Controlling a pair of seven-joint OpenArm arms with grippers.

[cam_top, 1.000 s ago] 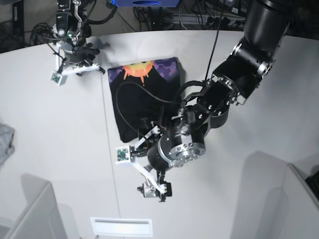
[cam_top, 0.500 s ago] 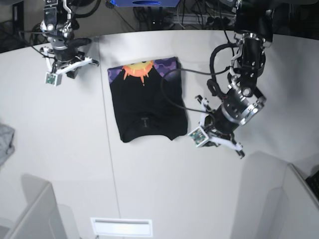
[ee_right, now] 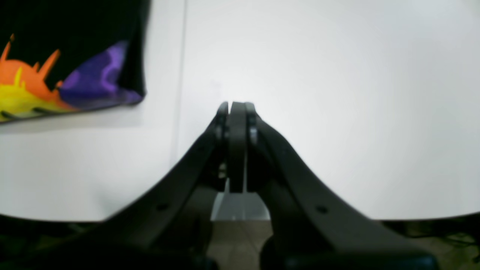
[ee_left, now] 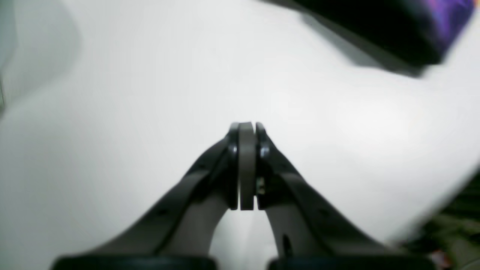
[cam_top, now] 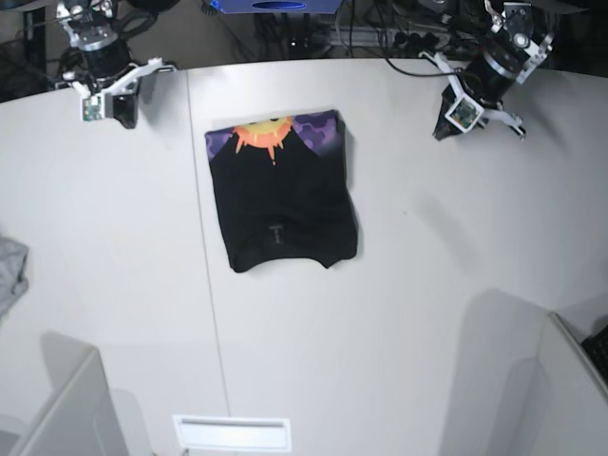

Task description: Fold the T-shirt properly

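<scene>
Base view, overhead: the T-shirt lay folded into a compact, roughly rectangular packet near the middle of the white table, black side up over most of its area, with a band of the purple, orange and yellow sun print exposed along its far edge. A small tag-like mark showed near the middle of the black panel's near edge. The 2 arms stood at the far corners of the table, well apart from the garment. The left gripper was at that view's upper right; the right gripper was at its upper left. A grey cloth scrap lay at the table's left edge, well apart from the T-shirt.

Left wrist view: the left gripper had its 2 fingers pressed together with nothing between them, above bare table. A dark, blurred edge of the T-shirt crossed the upper right corner, with what was probably a trace of the purple print, though motion blur made this uncertain.

Right wrist view: the right gripper was likewise fully closed and empty, its tips over bare table near the table's edge. The printed corner of the T-shirt occupied the upper left, flat on the surface and clear of the fingers.
</scene>
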